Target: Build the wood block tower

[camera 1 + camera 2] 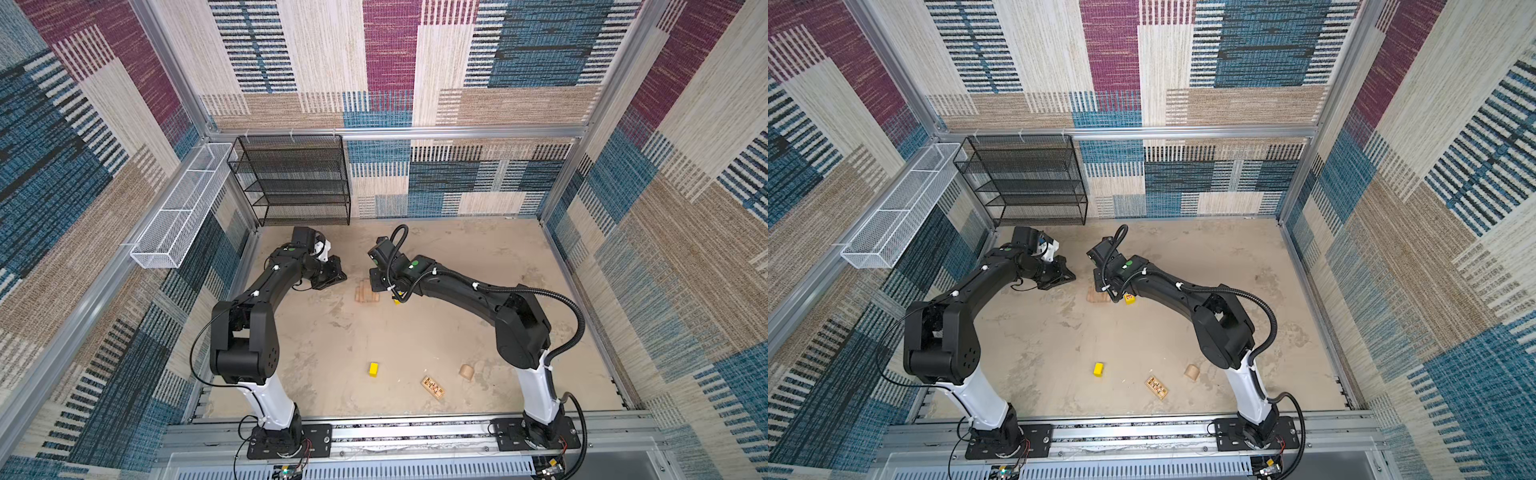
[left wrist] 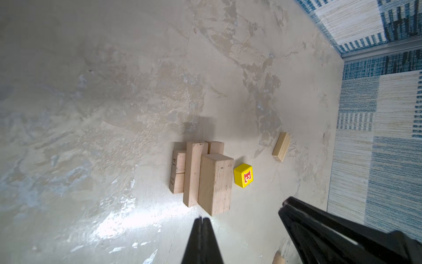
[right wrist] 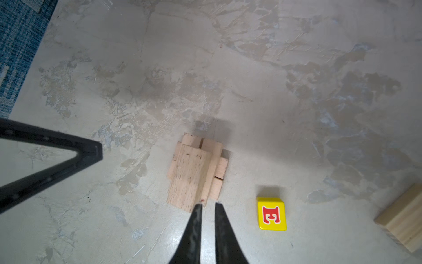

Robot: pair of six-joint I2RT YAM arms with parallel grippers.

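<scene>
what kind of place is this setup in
Probably a robot test cell: two arms bolted to a metal rail, aluminium-framed walls lined with patterned carpet, wire shelves at the back.

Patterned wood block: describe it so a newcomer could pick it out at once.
Find the metal rail carrying both arm bases. Just beyond it lie three loose pieces; the patterned wood block is the middle one, nearest the rail. Unlike the plain yellow block and rounded tan piece, it is a flat tan oblong with dark markings.

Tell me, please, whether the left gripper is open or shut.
Shut. The left gripper has its jaws pressed together in the left wrist view, with nothing held between them.
</scene>
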